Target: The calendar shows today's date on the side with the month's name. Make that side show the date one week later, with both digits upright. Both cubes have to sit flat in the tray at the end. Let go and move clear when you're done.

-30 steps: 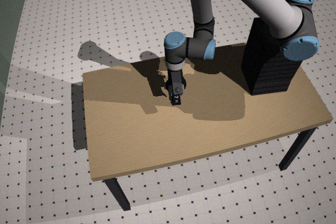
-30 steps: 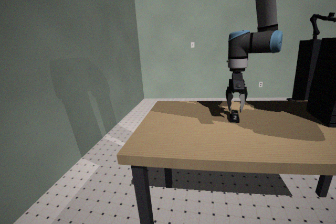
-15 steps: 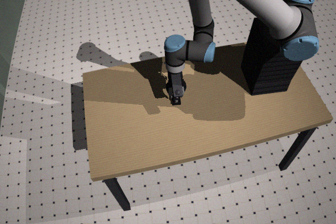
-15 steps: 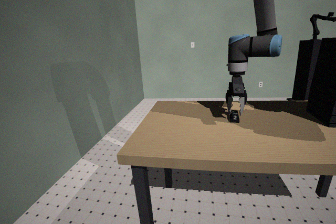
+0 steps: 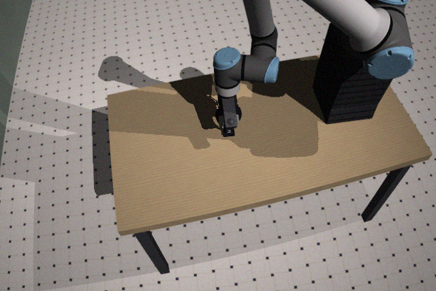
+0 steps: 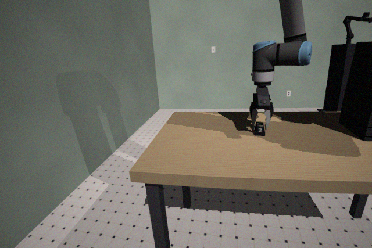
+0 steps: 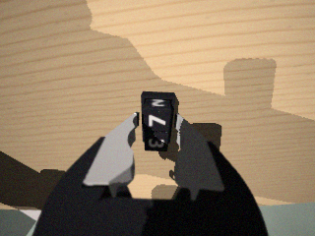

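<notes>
The small black calendar (image 5: 229, 132) (image 6: 259, 131) stands on the table, low between my fingers. A white 2 shows on its near side in the exterior view. The wrist view shows white characters on its dark faces (image 7: 157, 129): a sideways 2-like digit, a 7 and a 3-like digit. The tray's outline cannot be told clearly from the cubes, and no month's name is readable. My gripper (image 5: 227, 127) (image 6: 260, 125) (image 7: 157, 114) is partly open, pointing down, with one fingertip on each side of the calendar's upper part. A narrow gap shows at the left fingertip.
The wooden table (image 5: 176, 189) (image 6: 210, 155) has its front edge well away from the calendar. The black robot pedestal (image 5: 345, 97) (image 6: 356, 101) stands at the right. Shadows of the arm fall around the calendar and darken its faces.
</notes>
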Controlling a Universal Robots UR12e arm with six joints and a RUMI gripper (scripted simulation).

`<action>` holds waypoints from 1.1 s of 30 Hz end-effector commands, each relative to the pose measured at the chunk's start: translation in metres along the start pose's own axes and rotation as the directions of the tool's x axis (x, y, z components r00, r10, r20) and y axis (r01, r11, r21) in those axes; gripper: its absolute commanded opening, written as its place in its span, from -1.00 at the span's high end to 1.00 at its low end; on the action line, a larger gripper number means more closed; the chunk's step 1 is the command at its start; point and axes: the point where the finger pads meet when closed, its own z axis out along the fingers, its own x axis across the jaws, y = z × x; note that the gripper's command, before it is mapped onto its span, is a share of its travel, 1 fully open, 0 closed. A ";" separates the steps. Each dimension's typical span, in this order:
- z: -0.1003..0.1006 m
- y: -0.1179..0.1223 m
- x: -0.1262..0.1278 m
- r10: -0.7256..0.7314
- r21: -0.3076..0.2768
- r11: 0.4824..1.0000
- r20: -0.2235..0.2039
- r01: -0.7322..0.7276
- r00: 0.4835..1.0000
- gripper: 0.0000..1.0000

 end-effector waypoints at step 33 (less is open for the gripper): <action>0.000 0.000 0.000 0.000 0.000 1.000 -0.001 0.000 1.000 0.78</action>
